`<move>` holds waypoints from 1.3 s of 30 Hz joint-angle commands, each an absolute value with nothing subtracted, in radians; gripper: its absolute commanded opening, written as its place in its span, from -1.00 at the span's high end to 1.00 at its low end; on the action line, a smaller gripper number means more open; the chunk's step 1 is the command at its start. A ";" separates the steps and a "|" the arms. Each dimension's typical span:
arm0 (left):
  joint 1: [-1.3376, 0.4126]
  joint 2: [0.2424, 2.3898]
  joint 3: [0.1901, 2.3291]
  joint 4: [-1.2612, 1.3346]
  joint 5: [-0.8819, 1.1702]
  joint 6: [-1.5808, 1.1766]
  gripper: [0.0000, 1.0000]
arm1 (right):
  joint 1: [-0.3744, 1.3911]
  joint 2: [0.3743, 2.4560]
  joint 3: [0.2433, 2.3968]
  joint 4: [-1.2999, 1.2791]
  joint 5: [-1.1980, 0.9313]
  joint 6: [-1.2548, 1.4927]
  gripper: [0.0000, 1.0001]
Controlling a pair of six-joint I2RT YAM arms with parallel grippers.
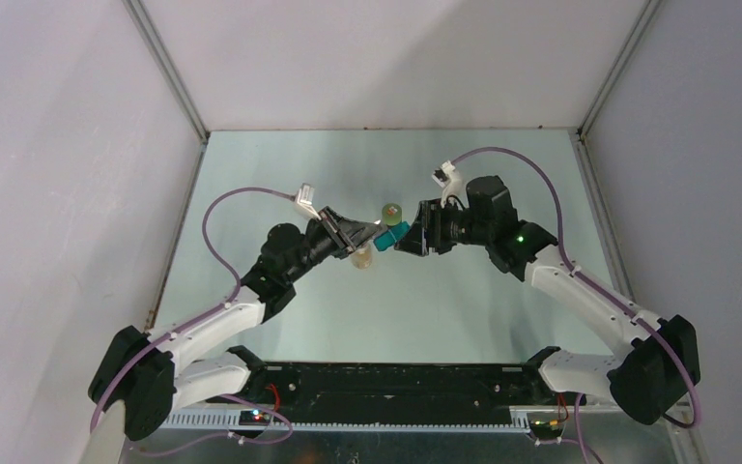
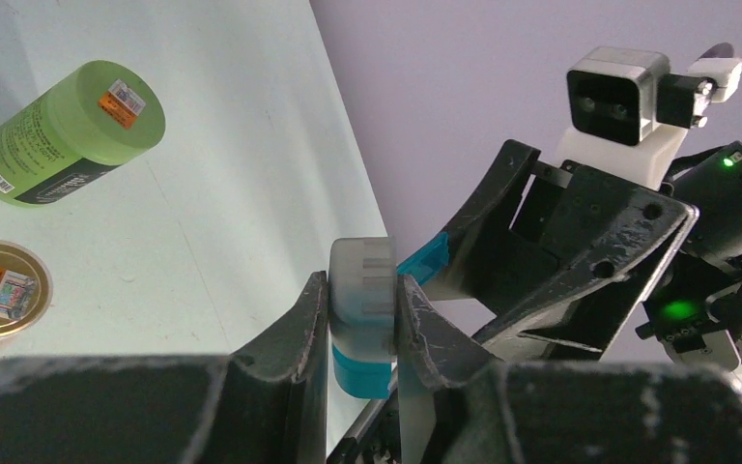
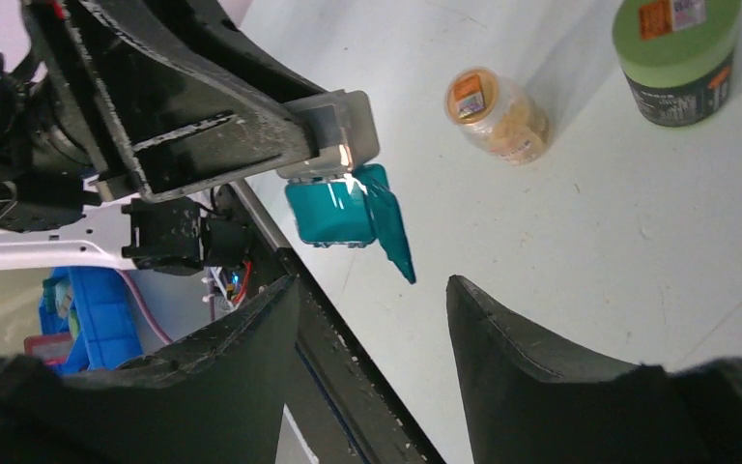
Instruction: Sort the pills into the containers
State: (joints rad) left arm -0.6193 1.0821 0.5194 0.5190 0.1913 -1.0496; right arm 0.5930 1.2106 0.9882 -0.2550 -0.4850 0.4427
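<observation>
The left gripper (image 2: 362, 319) clamps the pill box (image 3: 333, 208), its flipped-open teal lid (image 3: 391, 227) facing the empty, spread right gripper (image 3: 372, 290) just beside it.

1 overhead, 2 close wrist views likely share green-topped bottle (image 2: 63, 135).

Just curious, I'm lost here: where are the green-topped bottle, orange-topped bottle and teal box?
green-topped bottle (image 3: 682, 44), right wrist view, green cap
orange-topped bottle (image 3: 470, 96), right wrist view, orange lid
teal box (image 3: 329, 216), right wrist view, teal front wall
</observation>
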 commanded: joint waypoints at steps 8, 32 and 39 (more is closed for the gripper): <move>-0.621 1.064 0.501 0.597 0.249 -1.046 1.00 | 0.587 1.198 0.995 -0.107 -0.514 0.457 -0.08; -0.599 1.005 0.511 0.407 0.116 -0.982 -0.77 | 0.532 1.167 0.921 -0.300 -0.390 0.425 0.97; -0.557 0.923 0.536 0.203 -0.042 -0.891 -0.78 | 0.459 1.185 0.770 -0.284 -0.354 0.427 0.94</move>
State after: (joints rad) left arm -0.5800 0.9741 0.5049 0.3347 0.0906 -0.9798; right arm 0.4919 1.1831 0.8242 -0.2859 -0.3882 0.4397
